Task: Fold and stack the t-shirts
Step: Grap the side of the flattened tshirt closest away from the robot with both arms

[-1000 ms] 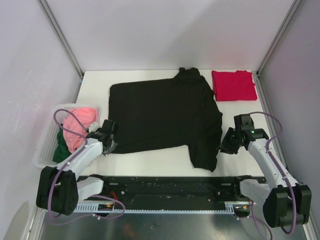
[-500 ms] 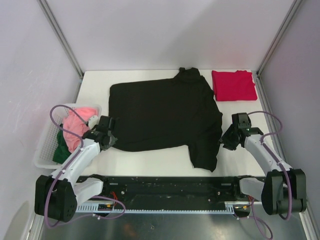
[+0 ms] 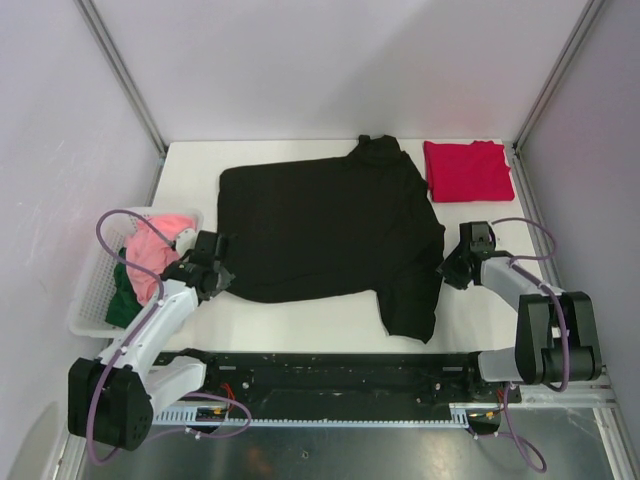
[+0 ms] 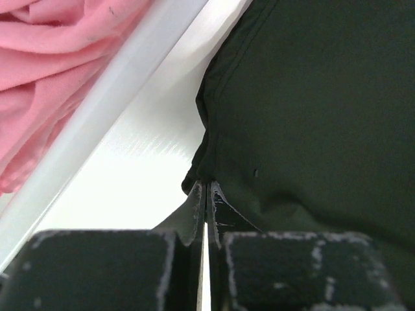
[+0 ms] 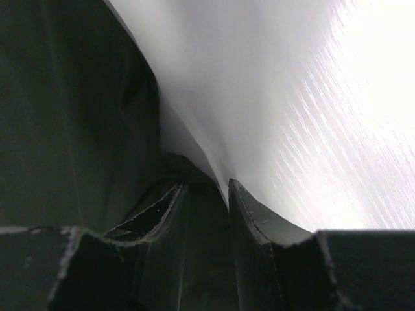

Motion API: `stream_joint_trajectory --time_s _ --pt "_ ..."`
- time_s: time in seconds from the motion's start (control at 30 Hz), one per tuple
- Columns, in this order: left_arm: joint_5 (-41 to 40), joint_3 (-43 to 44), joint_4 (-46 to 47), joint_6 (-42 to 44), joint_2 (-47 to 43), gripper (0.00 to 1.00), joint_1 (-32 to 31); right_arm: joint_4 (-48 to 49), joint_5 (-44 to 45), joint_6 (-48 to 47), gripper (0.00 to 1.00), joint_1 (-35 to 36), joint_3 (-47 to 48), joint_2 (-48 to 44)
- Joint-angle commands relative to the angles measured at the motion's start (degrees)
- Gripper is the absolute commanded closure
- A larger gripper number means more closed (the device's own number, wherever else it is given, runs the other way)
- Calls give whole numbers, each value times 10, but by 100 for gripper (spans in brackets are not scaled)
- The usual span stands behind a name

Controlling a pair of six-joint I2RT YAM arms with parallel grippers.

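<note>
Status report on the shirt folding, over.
Left claw shut on corner of black t-shirt. Right claw straddling opposite edge, grip unclear. Shirt spread out, unfolded. White basket close beside left arm.

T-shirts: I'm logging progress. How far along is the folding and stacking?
Done: the red t-shirt lies folded at far right. In hand: the black t-shirt spread flat, left gripper shut on its left edge, right gripper straddling its right edge, jaws apart. Remaining: folding it, stacking, plus pink garment and dark green garment in the basket.
</note>
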Motion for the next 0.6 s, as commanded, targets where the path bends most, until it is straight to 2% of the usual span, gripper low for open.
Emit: stream_joint_trajectory --time_s 0.0,0.07,0.17,0.23,0.57 --pt "-5 11 3 5 -12 100 2 52 23 2 65 -3 -12 24" --pt "-6 8 3 2 -13 100 3 57 24 2 70 -4 -16 29" --pt "-7 5 4 -3 -14 100 3 55 24 3 89 -7 -22 31" --pt "-7 2 3 -5 -17 100 2 41 24 3 97 -11 -24 24" --pt "-24 -7 -21 -24 -46 100 3 -62 2 11 100 -58 -61 -113"
